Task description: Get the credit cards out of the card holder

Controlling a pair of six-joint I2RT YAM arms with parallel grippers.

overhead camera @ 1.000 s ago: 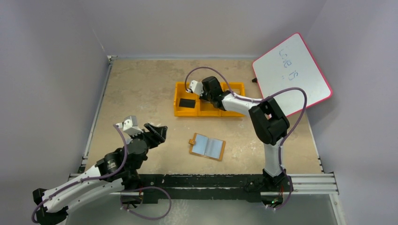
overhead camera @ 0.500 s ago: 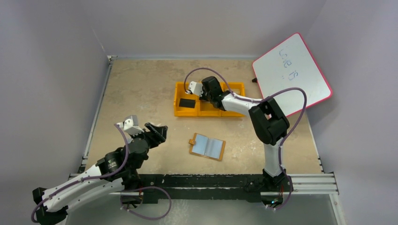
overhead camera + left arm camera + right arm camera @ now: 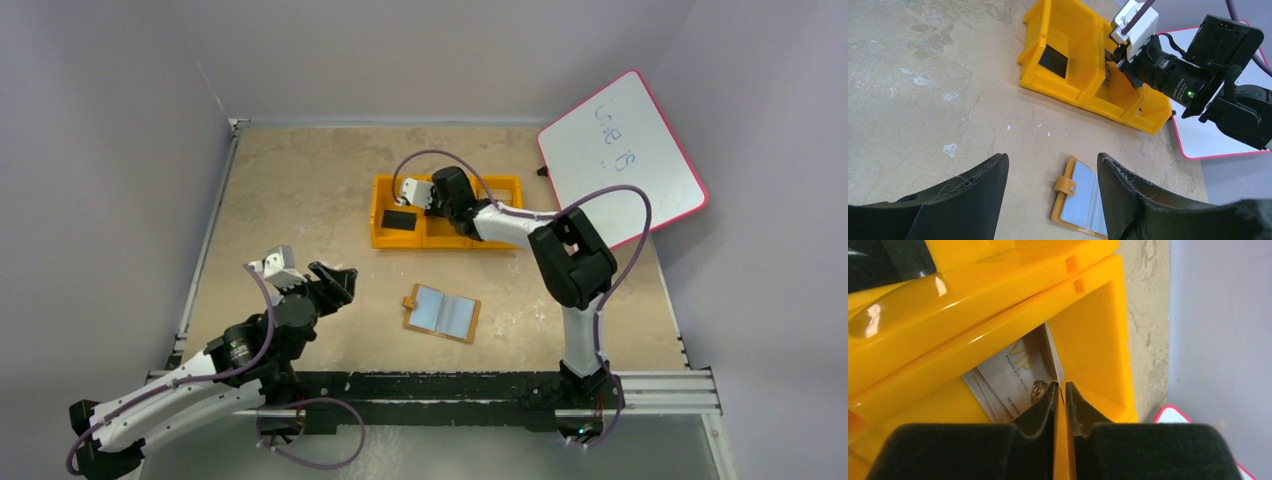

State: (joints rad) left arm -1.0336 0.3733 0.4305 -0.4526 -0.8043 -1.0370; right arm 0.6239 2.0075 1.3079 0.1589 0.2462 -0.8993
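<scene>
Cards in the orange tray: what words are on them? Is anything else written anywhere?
"VIP": on the pale card in the orange tray.
Small line under it, maybe "MAISON NEW CENTURY": too tiny to be sure.
"NO" at the card's bottom: the rest is hidden.
Blue writing on the whiteboard: too blurred to read.

Plain pale lilac-grey walls (image 3: 440, 60) close in a mottled beige counter (image 3: 290, 190) on the left, top and right of the frame. At the upper right, a pink-rimmed whiteboard (image 3: 620, 155) with faint blue scribbles stands tilted by the wall. A black and silver rail (image 3: 450, 385) runs along the counter's bottom edge. The light is soft and even.
</scene>
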